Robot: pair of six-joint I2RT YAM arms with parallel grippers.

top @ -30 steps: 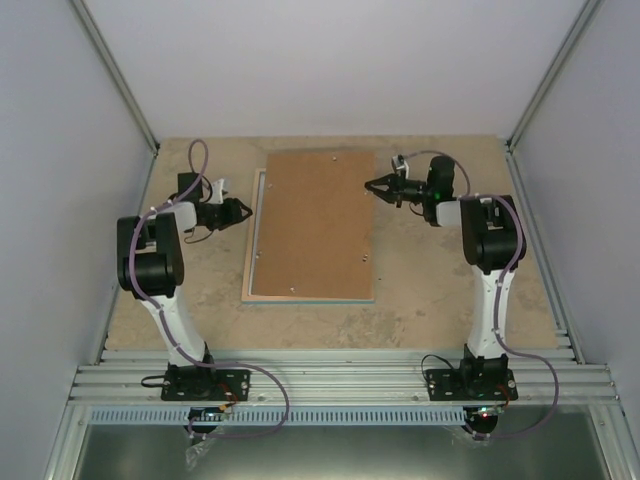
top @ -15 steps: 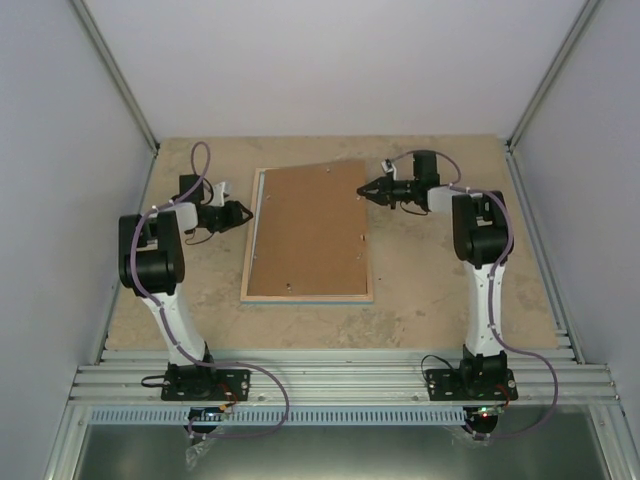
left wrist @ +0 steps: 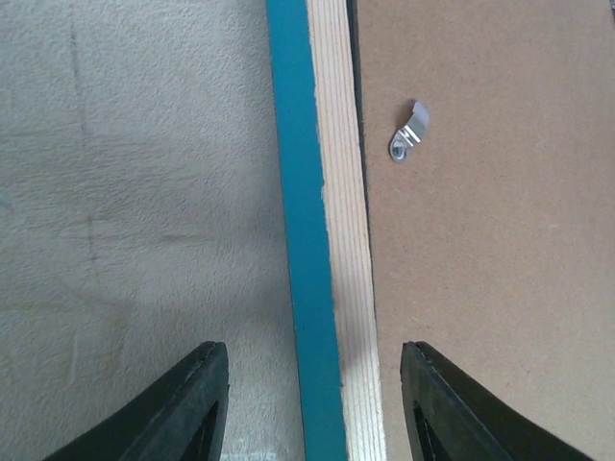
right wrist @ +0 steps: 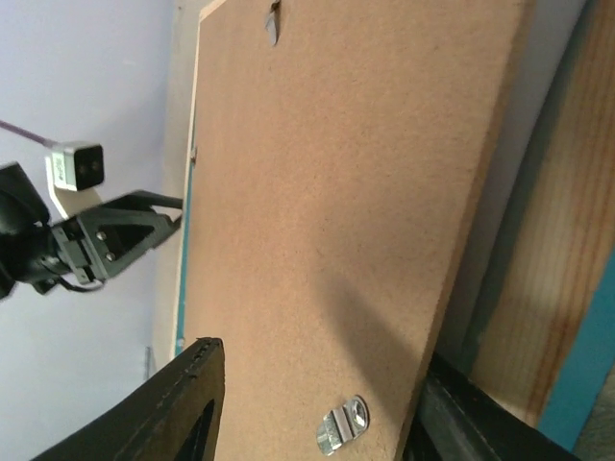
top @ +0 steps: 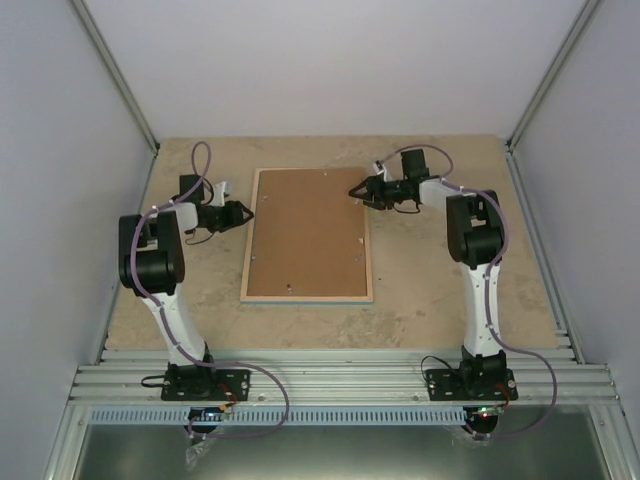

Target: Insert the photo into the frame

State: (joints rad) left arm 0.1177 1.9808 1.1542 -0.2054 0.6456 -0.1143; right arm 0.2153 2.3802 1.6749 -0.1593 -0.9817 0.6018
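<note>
Left hand (left wrist: 315,357) has its jaws apart, one finger on each side of the frame's (left wrist: 306,192) long left edge, turquoise strip and wood rim running between them. It isn't gripping anything.

Right hand (right wrist: 319,357) is also open, down low at the frame's far right corner. One finger sits over the brown backing board (right wrist: 336,192), the other right by the board's edge next to the wood rim. Can't tell if it touches.

The frame lies face-down and flat mid-table (top: 420,290) between the arms, with the backing board still raised above the rim at its far right corner. A small metal clip (left wrist: 408,134) lies on the board near the left edge.
</note>
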